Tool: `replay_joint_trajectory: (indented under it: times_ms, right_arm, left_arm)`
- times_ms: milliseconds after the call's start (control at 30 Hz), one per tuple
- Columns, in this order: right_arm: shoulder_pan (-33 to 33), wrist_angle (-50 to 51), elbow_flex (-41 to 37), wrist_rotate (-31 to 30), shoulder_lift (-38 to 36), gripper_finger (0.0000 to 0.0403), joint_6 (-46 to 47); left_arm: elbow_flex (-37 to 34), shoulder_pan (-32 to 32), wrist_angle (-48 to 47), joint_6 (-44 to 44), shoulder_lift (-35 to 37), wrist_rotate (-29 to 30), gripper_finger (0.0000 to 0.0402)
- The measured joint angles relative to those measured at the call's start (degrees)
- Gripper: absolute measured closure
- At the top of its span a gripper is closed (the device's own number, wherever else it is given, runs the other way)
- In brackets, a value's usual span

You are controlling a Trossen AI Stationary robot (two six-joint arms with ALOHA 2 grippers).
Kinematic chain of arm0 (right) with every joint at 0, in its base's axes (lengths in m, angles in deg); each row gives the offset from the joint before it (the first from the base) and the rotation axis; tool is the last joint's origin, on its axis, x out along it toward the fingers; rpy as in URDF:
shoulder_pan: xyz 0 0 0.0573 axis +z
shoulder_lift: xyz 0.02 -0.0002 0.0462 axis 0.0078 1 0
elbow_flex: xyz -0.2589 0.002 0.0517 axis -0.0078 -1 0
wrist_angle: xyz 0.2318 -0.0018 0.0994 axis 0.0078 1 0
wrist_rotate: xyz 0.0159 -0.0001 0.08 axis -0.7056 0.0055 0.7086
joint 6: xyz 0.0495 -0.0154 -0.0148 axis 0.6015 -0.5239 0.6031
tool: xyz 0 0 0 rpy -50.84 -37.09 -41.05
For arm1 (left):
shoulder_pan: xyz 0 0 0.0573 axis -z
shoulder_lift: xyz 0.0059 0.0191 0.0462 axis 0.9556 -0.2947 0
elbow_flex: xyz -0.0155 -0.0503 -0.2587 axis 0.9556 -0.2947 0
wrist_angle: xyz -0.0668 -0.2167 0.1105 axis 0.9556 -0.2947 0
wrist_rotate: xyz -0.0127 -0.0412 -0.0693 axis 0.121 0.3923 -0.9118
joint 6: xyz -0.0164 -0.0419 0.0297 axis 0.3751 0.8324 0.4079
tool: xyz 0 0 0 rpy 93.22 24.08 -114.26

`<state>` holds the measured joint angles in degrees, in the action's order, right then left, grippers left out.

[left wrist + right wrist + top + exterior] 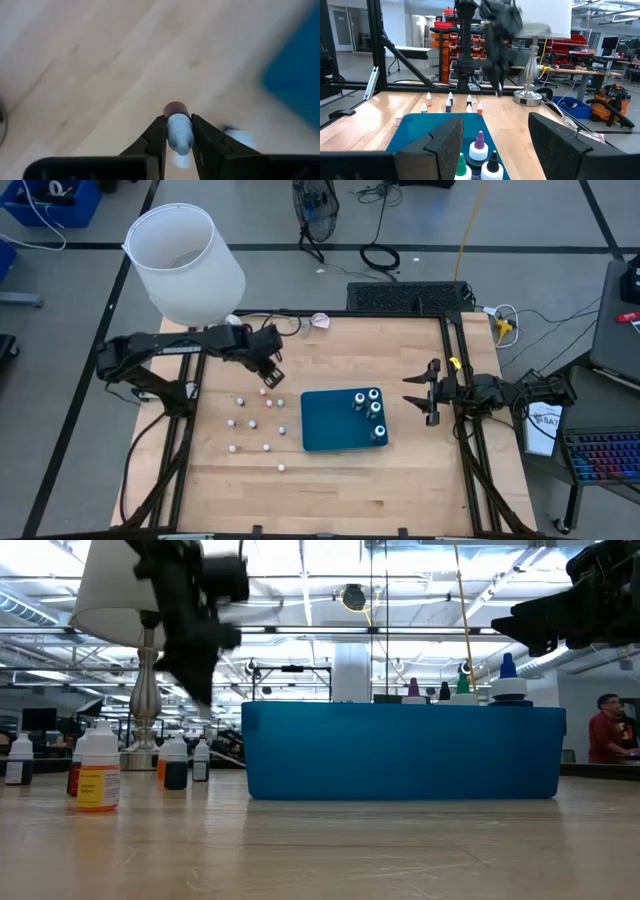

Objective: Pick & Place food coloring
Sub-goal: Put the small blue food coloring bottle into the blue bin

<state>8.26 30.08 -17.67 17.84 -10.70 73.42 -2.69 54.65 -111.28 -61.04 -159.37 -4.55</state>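
Food coloring bottles (256, 423) stand loose on the wooden table (400, 470), at about 9 o'clock from the blue tray (330, 425). Four more bottles (367, 406) stand inside the tray, near its 3 o'clock side. Their tips are purple, green, black and blue.

The left gripper (270, 372) is above the table, just past the 12 o'clock end of the loose bottles. Its two dark fingers (156, 140) are squeezed on one small bottle (178, 131) with a white cap and a dark red body. That bottle is lifted off the wood.

The right gripper (428, 392) waits at 3 o'clock from the tray, near it but not touching. Its fingers (451, 142) are spread apart and hold nothing.

A lamp with a big white shade (185, 265) stands at the 11 o'clock corner of the table. From the low view, the tray wall hides the lower parts of the bottles inside it. The nearest loose bottle (97, 776) has a yellow label, but the writing is too small to read. A person in a red top (605, 730) is far back in the room.
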Motion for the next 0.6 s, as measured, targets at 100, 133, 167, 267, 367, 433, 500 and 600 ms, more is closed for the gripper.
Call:
replay_joint_trajectory:
  times_ms: [100,133,167,267,367,433,500,600]
  right_arm:
    - [-0.01,0.00,-0.01,0.01,0.01,0.0190,0.00]
    - [0.00,0.00,0.00,0.00,0.00,0.0190,0.00]
    - [-0.02,0.00,-0.02,0.00,0.00,0.0191,-0.02]
    - [-0.01,0.00,-0.01,0.01,0.01,0.0190,-0.01]
    - [0.00,-0.03,-0.01,0.00,0.07,0.0191,-0.02]
    - [-0.02,-0.15,0.00,0.00,0.13,0.0190,0.00]
    - [-0.01,0.01,0.00,0.00,0.20,0.0190,-0.01]
    - [-0.01,-0.07,-0.02,0.00,0.28,0.0190,0.00]
  left_arm:
    - [5.15,6.02,0.14,-0.17,0.31,0.01,0.0333]
    - [7.07,8.15,-0.40,-0.31,0.15,0.05,0.0333]
    - [9.19,10.43,-0.88,-0.37,-0.27,0.42,0.0333]
    - [16.66,16.98,-1.09,-0.73,-3.53,3.16,0.0333]
    - [25.02,22.32,-3.70,-2.03,-9.17,7.30,0.0333]
    - [30.64,24.44,-6.28,-3.21,-13.44,9.07,0.0333]
    - [35.16,25.28,-10.22,-4.78,-18.00,9.84,0.0333]
    - [38.79,25.29,-13.96,-6.60,-24.55,10.10,0.0333]
